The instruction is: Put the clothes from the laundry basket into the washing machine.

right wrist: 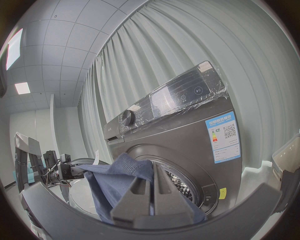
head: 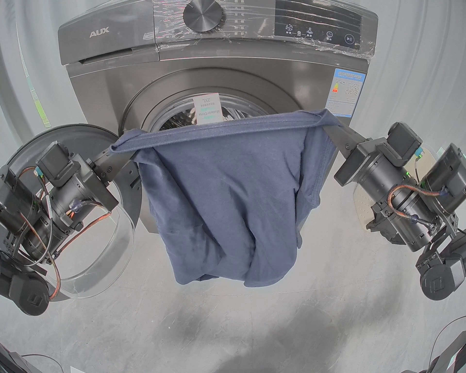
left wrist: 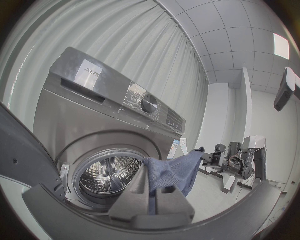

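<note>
Left hand (head: 118, 151) clamped shut on one top corner of navy shirt (head: 228, 194); right hand (head: 331, 127) pinched closed on other corner. Shirt hung stretched between them, in front of washing machine (head: 121, 82) drum opening (head: 177, 114). Door (head: 82, 133) stood open at left.

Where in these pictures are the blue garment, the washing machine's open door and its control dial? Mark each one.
blue garment (head: 228, 194): head view, middle of the hanging cloth.
open door (head: 104, 264): head view, its glass bowl.
control dial (head: 203, 14): head view, centre of the knob.
</note>
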